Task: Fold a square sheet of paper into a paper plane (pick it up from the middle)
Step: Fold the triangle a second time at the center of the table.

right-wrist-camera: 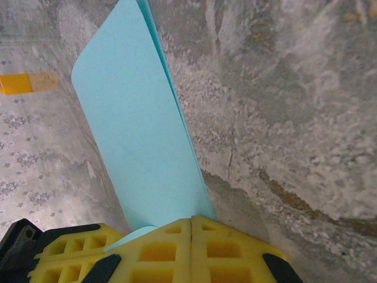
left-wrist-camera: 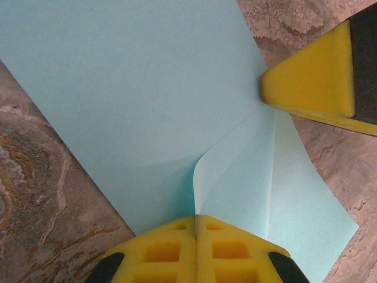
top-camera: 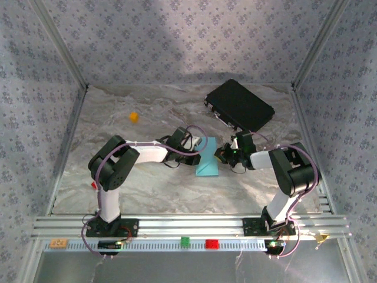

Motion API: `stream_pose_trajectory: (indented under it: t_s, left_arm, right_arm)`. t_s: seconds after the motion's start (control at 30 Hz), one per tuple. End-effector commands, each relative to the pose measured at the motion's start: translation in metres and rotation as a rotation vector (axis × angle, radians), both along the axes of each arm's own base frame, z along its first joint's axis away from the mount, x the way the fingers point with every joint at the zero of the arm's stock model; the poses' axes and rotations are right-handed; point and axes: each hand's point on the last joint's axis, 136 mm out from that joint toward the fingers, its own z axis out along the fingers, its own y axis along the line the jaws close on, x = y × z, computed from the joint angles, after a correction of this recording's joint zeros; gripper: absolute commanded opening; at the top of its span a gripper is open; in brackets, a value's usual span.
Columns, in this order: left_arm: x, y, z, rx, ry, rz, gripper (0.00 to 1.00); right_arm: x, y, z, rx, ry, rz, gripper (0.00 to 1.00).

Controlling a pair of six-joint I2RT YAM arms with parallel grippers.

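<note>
Where paper (top-camera: 207, 162) is held: marbled table (top-camera: 147, 177) (patterned walls (top-camera: 177, 41) around).

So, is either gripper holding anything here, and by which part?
Both hold the square sheet of paper: the left gripper pinches a curled-up edge, the right gripper the edge on the other side.

Top camera sat high behind the arm bases, angled down and forward, taking in the whole tabletop (top-camera: 118, 177) from afar. Left wrist camera looked out along the left pincer (left-wrist-camera: 195, 221), close over the paper (left-wrist-camera: 135, 88). Right wrist camera looked past the right pincer (right-wrist-camera: 192, 223), just as close, tabletop beyond. All three shared the paper; the left wrist view also caught the right pincer's tip.
</note>
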Motion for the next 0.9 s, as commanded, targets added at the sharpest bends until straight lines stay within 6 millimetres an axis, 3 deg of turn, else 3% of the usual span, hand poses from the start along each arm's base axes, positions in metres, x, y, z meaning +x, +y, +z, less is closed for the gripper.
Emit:
stream_pose_trajectory:
  t_s: [0.0, 0.13, 0.3, 0.47, 0.73, 0.87]
  left_arm:
    - [-0.009, 0.010, -0.017, 0.057, 0.047, -0.016, 0.00]
    - [-0.009, 0.010, -0.016, 0.055, 0.047, -0.015, 0.00]
    - [-0.008, 0.010, -0.016, 0.056, 0.045, -0.015, 0.00]
    - [-0.008, 0.009, -0.017, 0.054, 0.046, -0.015, 0.00]
    - [-0.009, 0.009, -0.016, 0.050, 0.045, -0.018, 0.00]
    - [-0.008, 0.009, -0.012, 0.043, 0.036, -0.013, 0.00]
  right_arm:
    - [0.001, -0.011, 0.005, -0.034, 0.000, -0.025, 0.04]
    - [0.002, 0.003, 0.033, -0.010, -0.056, 0.032, 0.05]
    - [-0.008, 0.029, 0.037, 0.020, -0.046, 0.090, 0.05]
    - [-0.019, 0.045, 0.025, 0.014, -0.016, 0.119, 0.05]
    - [-0.036, 0.031, -0.019, -0.052, 0.091, 0.099, 0.04]
    - [-0.046, 0.023, -0.030, -0.084, 0.128, 0.091, 0.03]
